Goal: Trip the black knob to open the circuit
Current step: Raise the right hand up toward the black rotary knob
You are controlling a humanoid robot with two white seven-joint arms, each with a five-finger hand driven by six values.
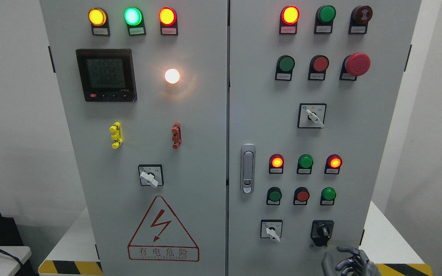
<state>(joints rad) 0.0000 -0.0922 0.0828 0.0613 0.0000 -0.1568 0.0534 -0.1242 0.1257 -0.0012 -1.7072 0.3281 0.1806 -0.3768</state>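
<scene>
I see the cabinet [205,115] front-on, with two grey doors. The black knob [322,231] sits at the lower right of the right door, in a black housing, its pointer roughly upright. Just left of it is a white selector [271,230] on a square plate.

My right hand [349,262] shows at the bottom edge, just below and slightly right of the knob. Its fingers [345,250] are loosely curled and hold nothing; the thumb stands apart on the left side. The hand is near the knob but not touching it. My left hand is out of view.

Above the knob I read a row of three pushbuttons, green, red, green, and above those three lamps, the outer two lit red. The door handle [248,168] stands upright at the left edge of the right door. On the left door, the meter [106,74] display is lit and a white lamp [172,76] glows beside it.
</scene>
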